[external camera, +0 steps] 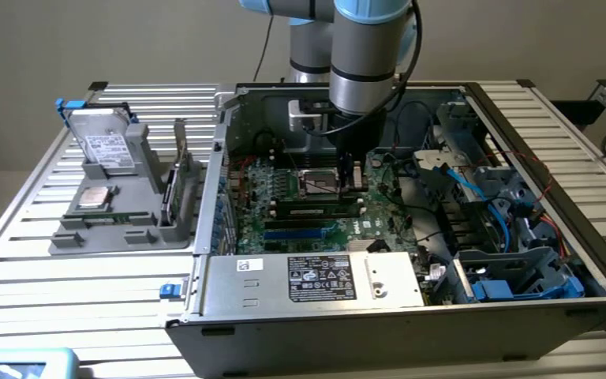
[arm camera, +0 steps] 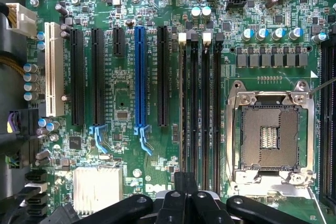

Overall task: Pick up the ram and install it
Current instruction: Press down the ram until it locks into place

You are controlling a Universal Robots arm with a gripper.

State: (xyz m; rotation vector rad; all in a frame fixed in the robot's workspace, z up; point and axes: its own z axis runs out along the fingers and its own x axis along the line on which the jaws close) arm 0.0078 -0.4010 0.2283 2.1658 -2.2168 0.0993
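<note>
- Lying flat in the grey tray (external camera: 124, 237) on the bench (external camera: 29, 260), at the exterior view's left, is what looks like the ram (external camera: 106, 218).
- Judged light, stiff and fragile, it is best pinched by its long edges, away from the chips.
- Right of it, inside the open computer case (external camera: 409, 316), the end effector (external camera: 350, 178) hangs over the motherboard (arm camera: 131, 129) with its fingers together, holding nothing.
</note>
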